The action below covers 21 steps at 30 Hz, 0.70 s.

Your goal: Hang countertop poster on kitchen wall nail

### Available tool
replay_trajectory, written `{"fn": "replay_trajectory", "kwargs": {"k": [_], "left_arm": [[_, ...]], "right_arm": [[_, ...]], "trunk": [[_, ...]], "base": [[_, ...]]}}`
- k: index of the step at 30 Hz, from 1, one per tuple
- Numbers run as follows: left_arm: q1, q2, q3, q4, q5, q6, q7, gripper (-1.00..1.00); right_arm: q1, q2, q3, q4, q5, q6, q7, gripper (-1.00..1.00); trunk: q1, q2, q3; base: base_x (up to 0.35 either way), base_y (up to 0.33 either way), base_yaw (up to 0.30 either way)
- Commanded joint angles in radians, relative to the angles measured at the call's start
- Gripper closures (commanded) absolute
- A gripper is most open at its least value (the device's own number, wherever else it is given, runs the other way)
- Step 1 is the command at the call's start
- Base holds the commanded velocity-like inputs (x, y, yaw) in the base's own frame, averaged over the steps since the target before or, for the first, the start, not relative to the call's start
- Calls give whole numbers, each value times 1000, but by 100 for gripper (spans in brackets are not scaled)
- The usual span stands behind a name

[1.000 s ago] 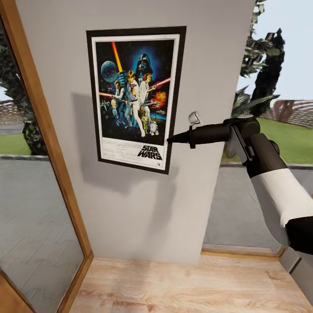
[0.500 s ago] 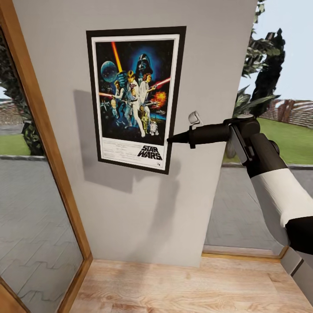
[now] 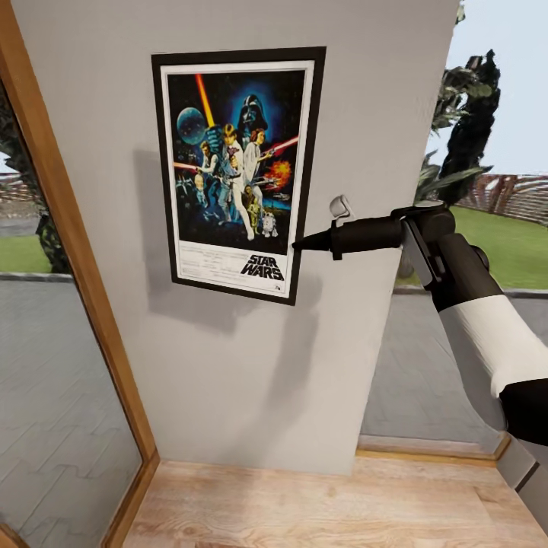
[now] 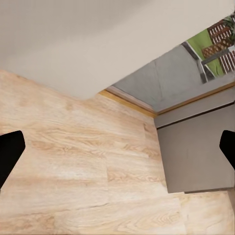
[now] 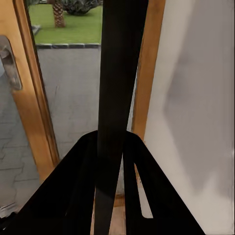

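The Star Wars poster (image 3: 236, 171) stands upright and flat in front of the off-white wall (image 3: 228, 380), casting a shadow on it. My right gripper (image 3: 298, 243) is shut on the poster's right edge, low down near the logo. In the right wrist view the poster (image 5: 120, 73) shows edge-on as a black strip running between the dark fingers (image 5: 78, 196). My left gripper (image 4: 117, 149) is open over the wooden floor, its fingertips (image 4: 10, 152) far apart. Whether the poster touches the wall I cannot tell. The nails are hidden and the countertop is out of view.
A wood-framed glass door (image 3: 84, 266) stands left of the narrow wall, with a metal handle (image 5: 10, 63). Another glazed opening (image 3: 449, 304) lies to the right. Light wooden floor (image 3: 304, 502) runs below. A grey block (image 4: 196, 152) sits on the floor near the left gripper.
The wall and door frame have shifted slightly in the picture, so the camera moved a little. The poster and my right gripper keep the same hold and pose.
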Motion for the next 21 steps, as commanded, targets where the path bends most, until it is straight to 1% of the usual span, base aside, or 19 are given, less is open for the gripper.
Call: {"fn": "replay_trajectory", "kwargs": {"k": [1,16,18,21], "left_arm": [[-1,0,-3,2,4,-7,-2,-100],[-1,0,-3,2,4,-7,-2,-100],[-1,0,-3,2,4,-7,-2,-100],[-1,0,-3,2,4,-7,-2,-100]], "right_arm": [[-1,-1,3,1,-9,12,2,100],[-1,-1,2,1,-9,12,0,100],[-1,-1,3,1,-9,12,0,100],[-1,-1,3,1,-9,12,0,100]], "trunk": [[1,-2,-2],[1,-2,-2],[1,-2,-2],[1,-2,-2]], "base": [[326,0,0],[332,0,0],[215,0,0],[84,0,0]]}}
